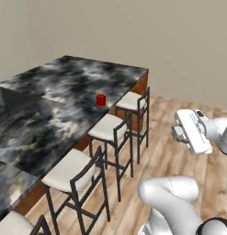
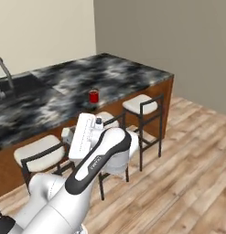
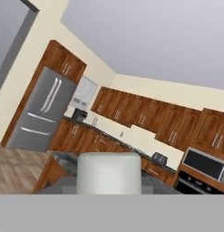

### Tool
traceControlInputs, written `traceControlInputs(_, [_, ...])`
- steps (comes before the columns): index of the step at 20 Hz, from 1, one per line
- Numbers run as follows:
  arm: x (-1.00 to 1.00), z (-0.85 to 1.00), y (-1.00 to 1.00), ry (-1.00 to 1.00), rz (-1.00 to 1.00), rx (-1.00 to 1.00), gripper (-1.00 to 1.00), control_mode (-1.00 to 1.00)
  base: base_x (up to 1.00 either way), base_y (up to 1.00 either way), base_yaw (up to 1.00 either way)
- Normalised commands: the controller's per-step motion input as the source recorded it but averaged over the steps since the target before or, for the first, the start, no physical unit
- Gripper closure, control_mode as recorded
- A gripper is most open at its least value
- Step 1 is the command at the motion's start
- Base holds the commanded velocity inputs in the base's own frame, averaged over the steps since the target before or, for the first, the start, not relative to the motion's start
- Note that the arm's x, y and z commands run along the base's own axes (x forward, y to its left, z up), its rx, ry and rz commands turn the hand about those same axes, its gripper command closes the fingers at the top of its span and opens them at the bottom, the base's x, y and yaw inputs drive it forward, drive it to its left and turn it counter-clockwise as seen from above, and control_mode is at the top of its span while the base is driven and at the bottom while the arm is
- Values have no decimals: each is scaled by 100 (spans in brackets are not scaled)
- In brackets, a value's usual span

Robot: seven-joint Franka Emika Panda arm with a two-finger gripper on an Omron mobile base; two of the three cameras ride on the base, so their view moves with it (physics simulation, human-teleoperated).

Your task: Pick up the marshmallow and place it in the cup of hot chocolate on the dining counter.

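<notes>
The red cup of hot chocolate stands near the front edge of the marbled dining counter. My gripper hangs in the air off the counter, above the stools and the floor, well clear of the cup and about level with the countertop. In the hand view a white soft block, the marshmallow, sits right in front of the camera between the jaws, and the gripper is shut on it. The fingertips themselves show grey on either side of it.
A row of black-framed stools with white seats lines the counter's near side, below the hand. A black sink with a dark tap lies in the counter, left of the cup. Wooden floor spreads to the right.
</notes>
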Motion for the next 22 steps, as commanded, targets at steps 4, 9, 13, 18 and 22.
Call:
traceControlInputs(4, [0, 0, 0, 0, 0, 0, 100, 100, 100, -89, 50])
traceControlInputs(9, [0, 0, 0, 0, 0, 0, 100, 100, 96, -95, 49])
traceControlInputs(13, [0, 0, 0, 0, 0, 0, 100, 100, 77, -94, 48])
traceControlInputs(18, [0, 0, 0, 0, 0, 0, 100, 100, 75, -87, 49])
traceControlInputs(22, [0, 0, 0, 0, 0, 0, 100, 100, 90, -14, 44])
